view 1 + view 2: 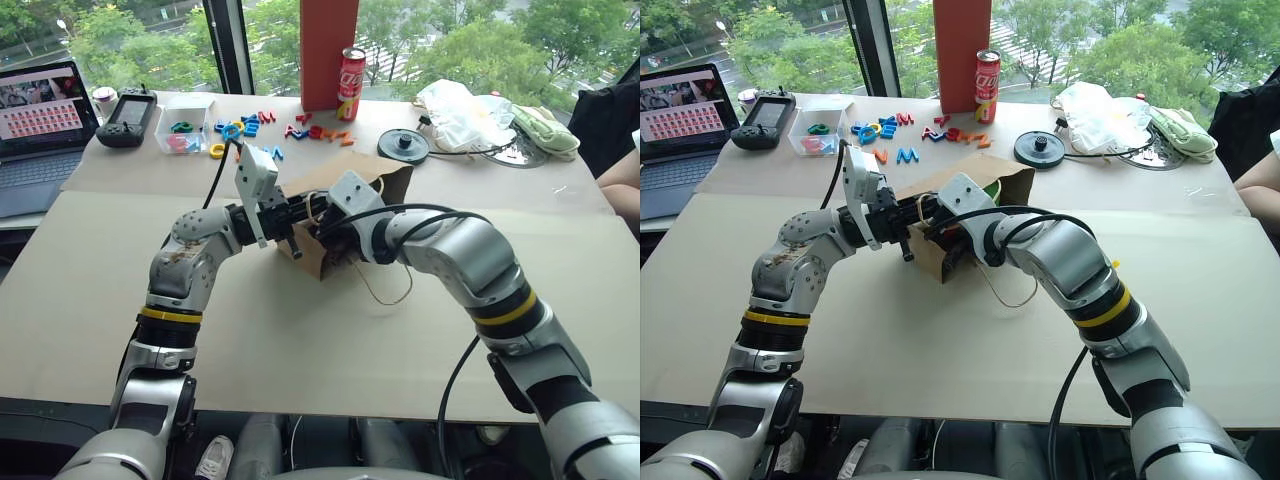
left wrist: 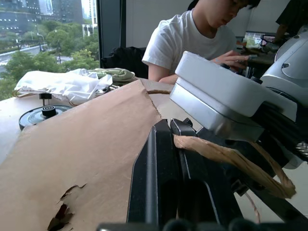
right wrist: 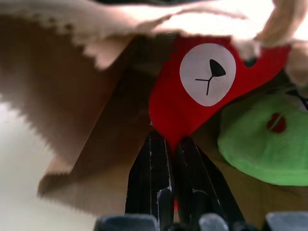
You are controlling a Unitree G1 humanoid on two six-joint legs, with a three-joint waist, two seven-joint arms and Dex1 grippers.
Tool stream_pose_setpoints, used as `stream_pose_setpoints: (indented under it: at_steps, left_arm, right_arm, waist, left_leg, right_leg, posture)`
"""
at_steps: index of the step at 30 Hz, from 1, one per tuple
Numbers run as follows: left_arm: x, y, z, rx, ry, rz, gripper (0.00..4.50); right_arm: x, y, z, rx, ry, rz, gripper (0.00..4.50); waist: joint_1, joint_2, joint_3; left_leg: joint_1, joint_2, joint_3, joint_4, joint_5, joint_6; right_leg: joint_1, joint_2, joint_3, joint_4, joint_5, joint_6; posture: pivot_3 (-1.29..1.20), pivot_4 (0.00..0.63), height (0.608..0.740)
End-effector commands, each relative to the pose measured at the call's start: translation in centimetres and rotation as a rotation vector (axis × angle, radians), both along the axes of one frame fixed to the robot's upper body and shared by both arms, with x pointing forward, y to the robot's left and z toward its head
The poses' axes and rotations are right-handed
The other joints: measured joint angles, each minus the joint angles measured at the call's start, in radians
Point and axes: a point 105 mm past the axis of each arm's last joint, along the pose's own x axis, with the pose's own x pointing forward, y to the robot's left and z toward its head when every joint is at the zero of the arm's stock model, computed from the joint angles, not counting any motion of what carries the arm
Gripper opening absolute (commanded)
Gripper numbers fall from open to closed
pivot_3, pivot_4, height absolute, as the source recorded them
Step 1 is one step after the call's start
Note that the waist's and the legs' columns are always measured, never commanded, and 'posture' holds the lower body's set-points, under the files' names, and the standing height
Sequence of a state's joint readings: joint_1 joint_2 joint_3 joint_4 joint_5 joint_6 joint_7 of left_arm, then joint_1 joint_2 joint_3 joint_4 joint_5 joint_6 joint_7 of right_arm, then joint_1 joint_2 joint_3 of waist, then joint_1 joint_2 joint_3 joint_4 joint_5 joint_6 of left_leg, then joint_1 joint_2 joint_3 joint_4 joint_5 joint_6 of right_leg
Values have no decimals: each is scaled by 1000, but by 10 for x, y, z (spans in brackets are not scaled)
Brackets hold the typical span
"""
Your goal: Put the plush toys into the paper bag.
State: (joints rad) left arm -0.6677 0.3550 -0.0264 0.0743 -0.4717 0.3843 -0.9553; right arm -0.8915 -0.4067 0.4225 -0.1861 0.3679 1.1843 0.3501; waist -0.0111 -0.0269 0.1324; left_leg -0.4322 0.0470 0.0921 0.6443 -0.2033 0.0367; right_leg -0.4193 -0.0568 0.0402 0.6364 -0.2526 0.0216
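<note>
The brown paper bag (image 1: 385, 178) lies on its side mid-table, its mouth toward me. My left gripper (image 2: 168, 127) is shut on one twine handle (image 2: 216, 151) at the bag's mouth, holding the edge up. My right gripper (image 3: 171, 139) reaches into the mouth, shut on the tip of the red chili plush toy (image 3: 173, 106), whose white face shows. The light green plush toy (image 3: 260, 144) lies inside the bag beside the chili; a sliver of the green toy (image 1: 990, 188) shows at the mouth. The second twine handle (image 1: 385, 290) trails loose on the table.
Behind the bag stand a red pillar (image 1: 328, 50) and a soda can (image 1: 351, 72), with plastic letters (image 1: 250, 128), a clear tub (image 1: 185, 125), a controller (image 1: 127, 118) and a laptop (image 1: 40, 120). A black disc (image 1: 403, 145), white plastic bag (image 1: 460, 110) and green cloth (image 1: 545, 130) lie far right. A person (image 2: 192, 38) sits there.
</note>
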Motion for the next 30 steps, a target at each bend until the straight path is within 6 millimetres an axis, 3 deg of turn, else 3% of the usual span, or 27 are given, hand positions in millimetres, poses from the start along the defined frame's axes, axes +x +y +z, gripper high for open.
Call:
stream_pose_setpoints:
  at_steps: [1,3,10,16,20,24,30]
  left_arm:
    - [-6,-4,12,-6,-50,-25,0]
    - [-6,-3,12,-5,-50,-22,0]
    - [-5,-2,10,-2,-51,-13,0]
    - [-3,2,10,3,-52,-3,0]
    - [-3,3,10,4,-54,4,0]
    - [-2,4,11,6,-55,6,0]
    - [-2,6,13,10,-60,11,0]
  right_arm:
    - [8,1,17,71,-78,-32,751]
    - [5,2,17,104,-59,-25,1251]
    - [-7,-7,25,181,-33,-17,3676]
    - [-23,-44,25,175,-16,-54,3676]
    - [-32,-62,2,131,36,-96,3676]
    - [-38,-61,-26,96,98,-111,3676]
    - [-41,-54,-50,98,155,-131,3676]
  waist:
    - [-1,0,0]
    - [-1,0,0]
    - [-1,0,0]
    - [3,0,0]
    - [0,0,0]
    - [-6,0,0]
    - [-4,0,0]
  left_leg:
    - [0,0,0,0,0,0]
    - [0,0,0,0,0,0]
    - [0,0,0,0,1,-1]
    - [0,0,0,0,0,-1]
    - [1,0,0,0,0,-1]
    - [2,0,0,0,1,-1]
    - [3,0,0,1,1,-1]
  right_leg:
    - [-1,0,0,4,0,0]
    - [-1,0,0,4,0,0]
    - [-1,0,0,5,0,0]
    - [-1,-1,0,5,0,0]
    - [0,0,0,5,0,0]
    - [-1,1,2,4,0,0]
    - [-1,1,2,4,0,-1]
  posture:
    - [0,150,739]
    - [0,150,739]
    - [0,150,739]
    - [0,150,739]
    - [0,150,739]
    - [0,150,739]
    - [0,150,739]
